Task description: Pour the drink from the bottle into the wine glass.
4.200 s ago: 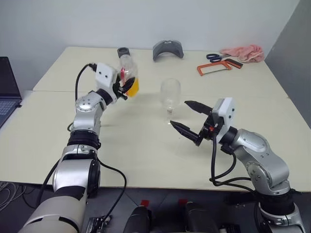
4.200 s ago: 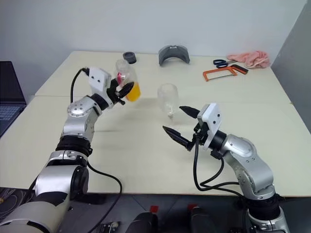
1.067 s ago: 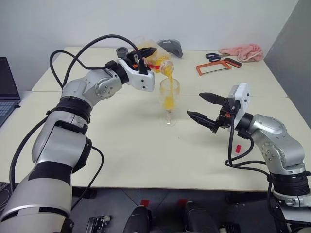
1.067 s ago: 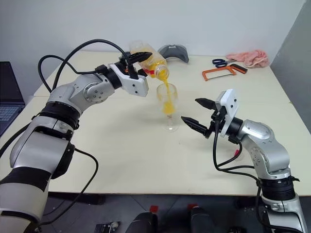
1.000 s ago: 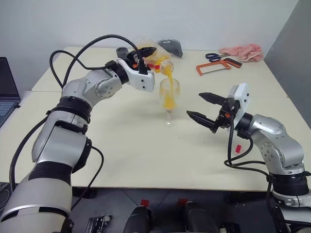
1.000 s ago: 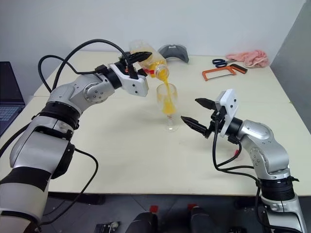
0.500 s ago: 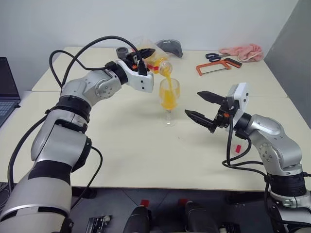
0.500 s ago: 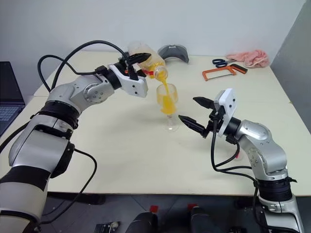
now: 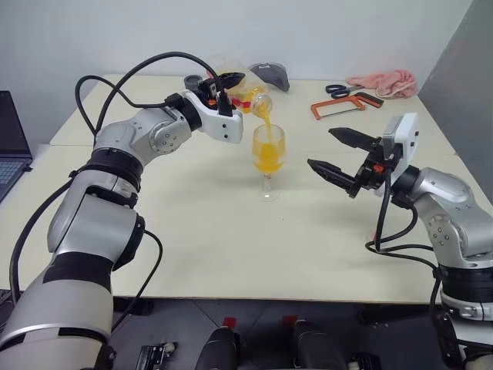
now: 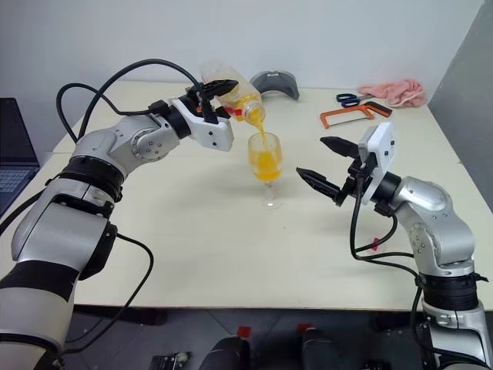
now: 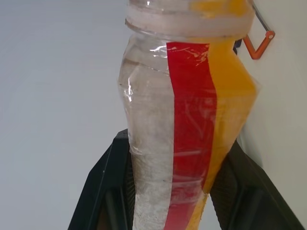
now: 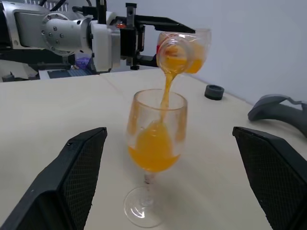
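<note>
My left gripper is shut on the clear bottle, which lies tipped with its mouth over the wine glass. An orange drink streams from the mouth into the bowl, which holds a pool of it. The bottle's red label strip and remaining orange liquid fill the left wrist view between the black fingers. The glass stands upright on the cream table. My right gripper hangs open to the right of the glass, apart from it, nothing between its fingers.
At the table's far side lie a grey curved piece, a small dark cap, an orange hacksaw, scissors and a pink cloth. A laptop sits off the left edge.
The glass has filled further with the orange drink while the bottle stays tipped over it. My right gripper has risen a little and moved right, away from the glass.
</note>
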`<state>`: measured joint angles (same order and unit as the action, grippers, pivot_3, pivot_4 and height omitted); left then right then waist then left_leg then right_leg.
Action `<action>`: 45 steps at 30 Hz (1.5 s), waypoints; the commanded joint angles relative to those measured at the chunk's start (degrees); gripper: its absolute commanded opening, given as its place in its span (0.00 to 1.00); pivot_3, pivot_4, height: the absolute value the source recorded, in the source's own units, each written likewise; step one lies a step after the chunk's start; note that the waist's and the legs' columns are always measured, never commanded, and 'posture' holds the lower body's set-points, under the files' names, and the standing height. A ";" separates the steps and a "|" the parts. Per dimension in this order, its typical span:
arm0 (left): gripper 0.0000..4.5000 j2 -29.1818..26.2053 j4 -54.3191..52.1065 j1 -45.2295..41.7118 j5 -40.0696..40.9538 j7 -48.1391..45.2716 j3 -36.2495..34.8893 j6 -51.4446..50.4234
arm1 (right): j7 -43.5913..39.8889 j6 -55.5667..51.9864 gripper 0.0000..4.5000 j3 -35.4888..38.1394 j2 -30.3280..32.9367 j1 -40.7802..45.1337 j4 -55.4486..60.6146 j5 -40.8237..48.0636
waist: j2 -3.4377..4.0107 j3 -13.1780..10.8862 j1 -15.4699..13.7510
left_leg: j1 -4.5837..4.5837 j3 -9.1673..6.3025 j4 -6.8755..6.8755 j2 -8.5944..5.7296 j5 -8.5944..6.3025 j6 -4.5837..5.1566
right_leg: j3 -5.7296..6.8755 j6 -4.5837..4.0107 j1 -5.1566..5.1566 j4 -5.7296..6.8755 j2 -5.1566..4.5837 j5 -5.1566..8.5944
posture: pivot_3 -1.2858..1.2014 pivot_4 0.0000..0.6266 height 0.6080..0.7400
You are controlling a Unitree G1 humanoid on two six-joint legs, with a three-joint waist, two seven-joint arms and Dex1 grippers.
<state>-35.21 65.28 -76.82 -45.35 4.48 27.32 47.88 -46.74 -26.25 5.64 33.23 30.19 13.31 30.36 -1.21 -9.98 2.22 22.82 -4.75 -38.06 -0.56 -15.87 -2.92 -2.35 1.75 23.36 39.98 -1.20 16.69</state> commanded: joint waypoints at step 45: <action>0.37 0.73 1.93 -3.44 2.07 0.74 -0.44 -0.95 | 1.29 1.36 1.00 -0.39 -1.62 -2.18 3.46 0.65 | 0.00 0.00 -0.05 | 0.01 0.01 -0.01 -0.01 0.00 -0.01 | -0.01 0.00 0.02 0.03 -0.03 0.00 | 0.52 0.24 1.00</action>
<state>-34.58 67.59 -78.96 -46.20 6.40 29.26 47.43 -45.94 -25.29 3.67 31.31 27.90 14.01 30.23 -1.21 -9.98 2.17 22.84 -4.74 -38.07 -0.57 -15.86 -2.93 -2.35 1.75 23.38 40.01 -1.23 16.69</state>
